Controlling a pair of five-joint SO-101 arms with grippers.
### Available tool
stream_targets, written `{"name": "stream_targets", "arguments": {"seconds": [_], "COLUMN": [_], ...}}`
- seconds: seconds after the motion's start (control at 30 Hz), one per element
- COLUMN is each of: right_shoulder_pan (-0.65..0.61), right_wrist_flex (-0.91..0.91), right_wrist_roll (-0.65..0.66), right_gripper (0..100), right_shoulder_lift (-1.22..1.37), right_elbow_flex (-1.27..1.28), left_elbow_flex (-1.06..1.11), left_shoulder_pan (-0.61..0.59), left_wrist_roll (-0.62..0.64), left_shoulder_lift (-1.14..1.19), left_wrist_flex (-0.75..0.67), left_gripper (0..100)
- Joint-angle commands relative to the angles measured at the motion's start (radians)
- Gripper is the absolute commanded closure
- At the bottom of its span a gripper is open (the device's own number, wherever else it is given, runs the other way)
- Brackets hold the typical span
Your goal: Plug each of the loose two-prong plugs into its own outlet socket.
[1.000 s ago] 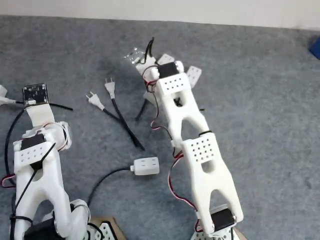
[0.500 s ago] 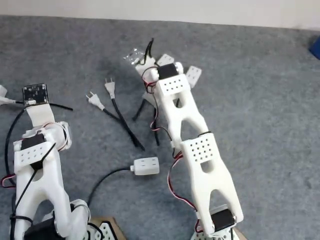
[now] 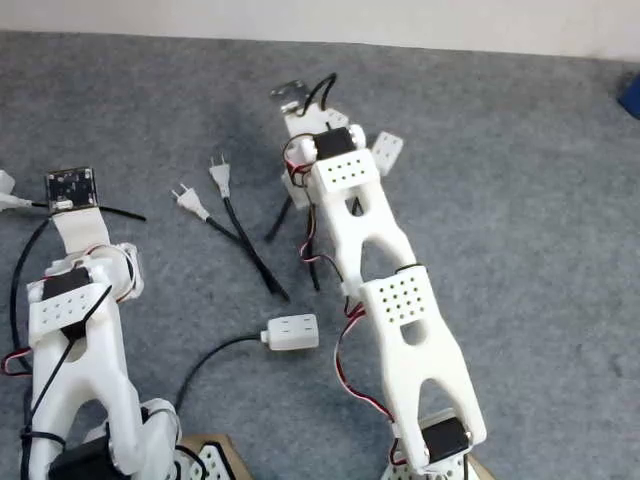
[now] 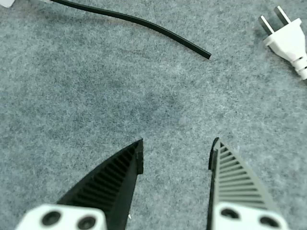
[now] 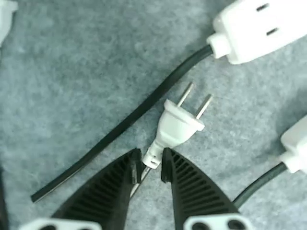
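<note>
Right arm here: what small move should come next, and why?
Probably ease the right gripper forward toward the socket, lining the prongs up with its slots. The gripper pinches the plug at its neck, the prongs point roughly at the socket's two slots, and a gap separates them.

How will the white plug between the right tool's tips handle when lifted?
The white plug body looks rigid and light, probably easy to lift. The right tool grips only its narrow neck, so it may pivot or slip.
</note>
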Motion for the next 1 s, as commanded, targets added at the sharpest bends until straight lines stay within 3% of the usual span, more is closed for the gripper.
{"name": "stream_targets", "arguments": {"seconds": [0.0, 0.2, 0.53, 0.8, 0.97], "right_shoulder_pan": [0.019, 0.025, 0.002, -0.048, -0.05], "right_wrist_flex": [-0.01, -0.001, -0.005, -0.004, -0.004], "right_wrist_roll": [-0.02, -0.021, -0.025, -0.224, -0.262], "right_gripper": [90.3, 77.2, 77.1, 77.1, 77.1], "right_shoulder_lift": [-0.021, -0.019, 0.041, 0.042, 0.05], "right_elbow_flex": [-0.025, -0.024, -0.036, -0.036, -0.036], "left_elbow_flex": [-0.004, -0.004, 0.013, 0.013, 0.013], "left_shoulder_pan": [0.015, 0.015, 0.036, 0.036, 0.036], "left_wrist_roll": [0.006, 0.006, 0.003, 0.003, 0.003], "left_shoulder_lift": [-0.028, -0.028, -0.036, -0.036, -0.036], "left_wrist_flex": [-0.011, -0.011, -0.012, -0.014, -0.014], "left_gripper": [76, 76, 76, 77, 77]}}
